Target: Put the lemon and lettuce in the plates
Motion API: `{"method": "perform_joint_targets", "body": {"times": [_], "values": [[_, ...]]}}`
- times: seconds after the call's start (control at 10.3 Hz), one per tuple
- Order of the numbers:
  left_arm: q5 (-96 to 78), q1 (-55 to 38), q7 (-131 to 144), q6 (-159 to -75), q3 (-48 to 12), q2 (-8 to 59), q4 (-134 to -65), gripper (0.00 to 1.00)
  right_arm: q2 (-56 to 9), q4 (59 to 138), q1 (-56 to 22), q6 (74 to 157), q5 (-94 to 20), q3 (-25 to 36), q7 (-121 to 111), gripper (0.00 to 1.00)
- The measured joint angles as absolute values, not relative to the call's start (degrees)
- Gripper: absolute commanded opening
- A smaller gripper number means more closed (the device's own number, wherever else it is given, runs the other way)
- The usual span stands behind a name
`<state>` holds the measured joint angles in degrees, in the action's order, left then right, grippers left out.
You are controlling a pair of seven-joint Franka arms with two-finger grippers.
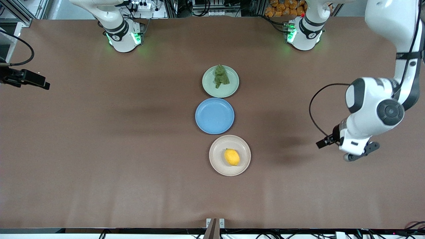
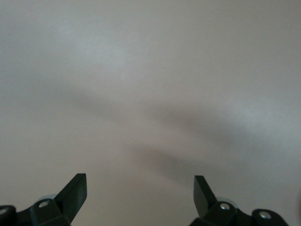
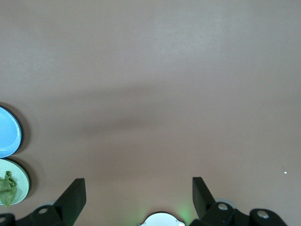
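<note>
The lemon (image 1: 231, 157) lies on the beige-cream plate (image 1: 217, 166), the plate nearest the front camera. The lettuce (image 1: 220, 76) lies on the mint green plate (image 1: 230, 89), the plate nearest the bases. My left gripper (image 1: 357, 156) hangs over bare table toward the left arm's end, well apart from the plates. In the left wrist view it (image 2: 140, 178) is open and empty. My right gripper (image 3: 138, 181) is open and empty, high over the table by its own base. Its view shows the mint plate (image 3: 22, 181) and the lettuce (image 3: 6, 187) at the edge.
An empty blue plate (image 1: 214, 116) sits between the two other plates, and shows in the right wrist view (image 3: 7, 132). The three plates form a row down the table's middle. My black right gripper with its cable (image 1: 26, 79) juts in at the right arm's end.
</note>
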<state>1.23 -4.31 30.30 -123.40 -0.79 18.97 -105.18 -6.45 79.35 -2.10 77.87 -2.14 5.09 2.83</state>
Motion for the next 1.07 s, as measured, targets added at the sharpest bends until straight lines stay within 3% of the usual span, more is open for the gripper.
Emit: {"method": "perform_joint_targets", "body": {"times": [0.19, 0.49, 0.78, 1.07], "values": [[1.2, -4.1, 30.3, -123.3, -1.1, 10.6, -112.8, 1.00, -6.6, 79.4, -2.5, 78.8, -2.1, 5.2, 2.8, 1.00], [1.2, -2.4, 30.3, -122.8, -3.9, 5.0, -115.5, 1.00, -6.6, 79.4, -2.5, 78.8, -2.1, 5.5, 2.8, 1.00], [1.4, -1.6, 24.2, -123.1, -5.4, 2.7, -113.7, 1.00, -6.7, 79.5, -2.6, 78.8, -2.1, 5.5, 2.8, 1.00], [1.4, -1.5, 13.4, -118.5, -5.5, 1.2, -106.2, 1.00, -6.7, 79.7, -2.7, 78.8, -2.1, 5.5, 2.8, 1.00]]}}
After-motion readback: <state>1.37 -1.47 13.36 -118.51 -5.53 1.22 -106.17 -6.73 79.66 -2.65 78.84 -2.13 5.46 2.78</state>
